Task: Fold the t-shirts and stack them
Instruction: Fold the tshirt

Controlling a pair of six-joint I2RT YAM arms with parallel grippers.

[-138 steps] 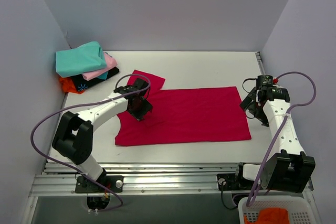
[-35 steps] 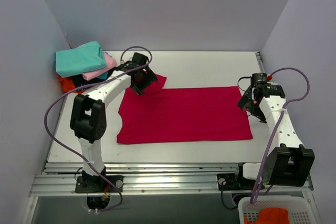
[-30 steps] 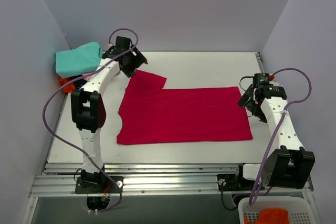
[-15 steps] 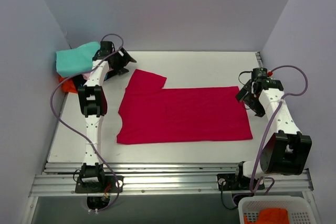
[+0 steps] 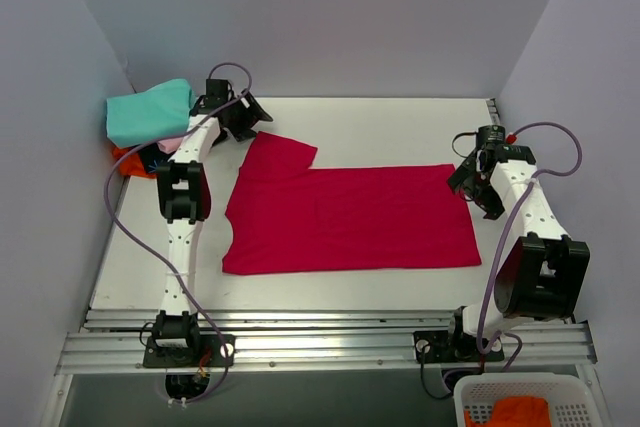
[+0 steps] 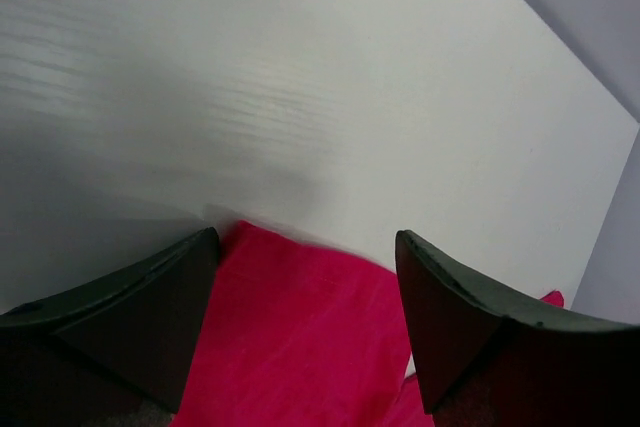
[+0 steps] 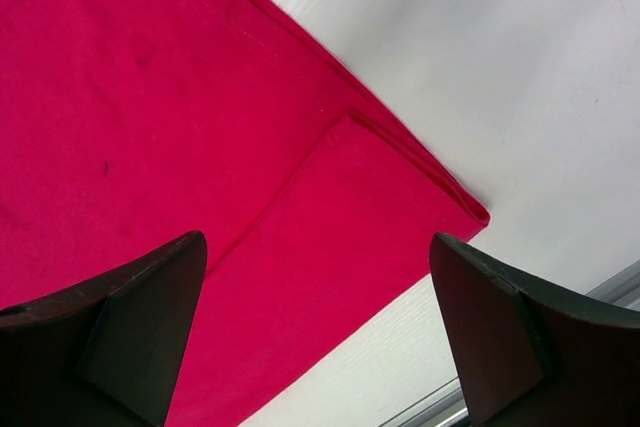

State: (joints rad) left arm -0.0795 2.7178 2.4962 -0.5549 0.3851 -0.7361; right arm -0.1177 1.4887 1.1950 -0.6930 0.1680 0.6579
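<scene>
Since the earliest picture, the left arm has been swung from above the left part of the crimson t-shirt (image 5: 350,217) to the far left corner of the surface (image 5: 390,132). The sleeve near that corner is now laid out flat.

The shirt is spread across the middle of the surface, its long side parallel to the near edge. Wide bare room is left between it and the far edge. Narrower strips are left along the near and right edges.

A stack of folded t-shirts is kept in the far left corner, with the teal one (image 5: 150,113) on top and the pink one (image 5: 186,143), the black one (image 5: 158,158) and the orange one (image 5: 129,160) beneath.

The left fingers (image 5: 245,117) are held wide apart with nothing between them, just beside the stack and above the sleeve's far end. Only the left wrist view shows the sleeve's edge lying on the surface under the gap.

The right fingers (image 5: 472,187) are likewise spread and empty above the shirt's far right corner. The right wrist view alone shows a folded-over layer there, with a stitched hem.

A white basket (image 5: 466,399) holding orange cloth (image 5: 512,413) is seen below the near right corner, in the top view only.
</scene>
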